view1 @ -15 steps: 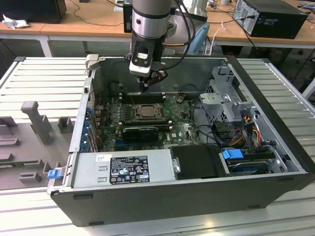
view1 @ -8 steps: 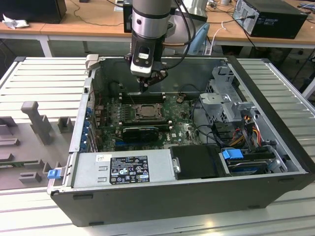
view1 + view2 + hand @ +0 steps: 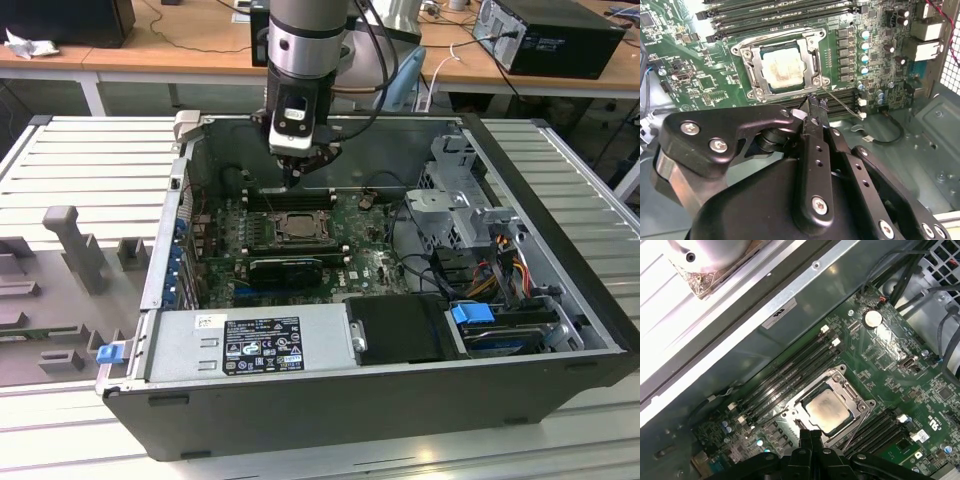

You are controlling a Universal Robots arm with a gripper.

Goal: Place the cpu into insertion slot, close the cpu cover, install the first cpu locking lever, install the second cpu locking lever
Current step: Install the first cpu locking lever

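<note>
The cpu (image 3: 782,70), a pale silver square with a stained top, lies in the insertion slot (image 3: 742,50) on the green board. The silvery cpu cover (image 3: 756,65) lies flat around it, and the chip shows through its central opening. A thin wire locking lever (image 3: 842,104) sticks out from the socket's corner across the memory slots. My gripper (image 3: 812,101) hangs above the board just off that edge of the socket, fingers together and holding nothing. In the exterior view the gripper (image 3: 292,182) is over the far side of the cpu (image 3: 297,227). The first wrist view has the cpu (image 3: 826,410) just beyond the gripper (image 3: 810,434).
Black memory slots (image 3: 790,372) run along both sides of the socket. A memory module sits in the slots nearer the power supply (image 3: 250,345). A drive cage (image 3: 455,200) and cables (image 3: 500,250) sit at the exterior view's right. Case walls (image 3: 160,250) surround the board.
</note>
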